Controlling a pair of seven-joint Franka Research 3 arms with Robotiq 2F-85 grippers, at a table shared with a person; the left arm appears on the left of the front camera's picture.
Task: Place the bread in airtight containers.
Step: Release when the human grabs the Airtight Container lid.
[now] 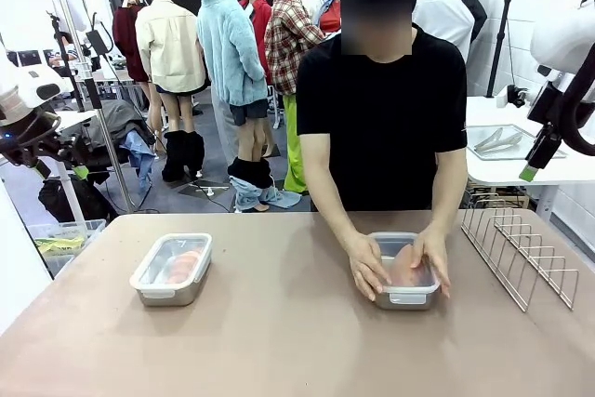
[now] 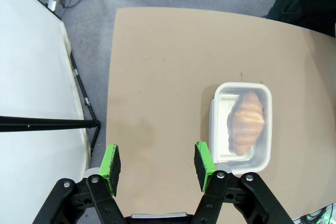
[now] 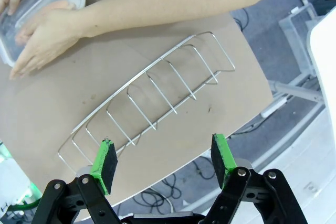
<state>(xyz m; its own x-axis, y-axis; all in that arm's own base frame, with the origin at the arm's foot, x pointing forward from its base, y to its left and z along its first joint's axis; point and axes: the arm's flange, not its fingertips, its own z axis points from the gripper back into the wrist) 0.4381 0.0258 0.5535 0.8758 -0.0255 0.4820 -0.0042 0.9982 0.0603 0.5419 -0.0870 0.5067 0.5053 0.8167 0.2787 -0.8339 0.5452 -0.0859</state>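
Two steel containers on the tan table (image 1: 279,323); left container (image 1: 172,270) lidded, the ridged croissant-like roll (image 2: 245,121) lying inside under the clear lid, seen plainly from the left wrist; that one reads as done. Right container (image 1: 405,274) sits in front of the person, both of the person's hands (image 1: 367,267) pressed along its sides and lid; a pale orange-brown bun (image 1: 405,269) shows between them under the clear cover; judged to be the lid being pressed or snapped down, so the second piece is in but its sealing may not be finished. Wire rack (image 3: 152,98) stands apart at the robot's right, untouched. Left gripper (image 2: 156,165) hangs above the table's near-left part, jaws well apart, nothing between the green pads; right gripper (image 3: 164,161) hovers over the rack and table edge, jaws wide, empty. Little left: confirm the right lid is latched.
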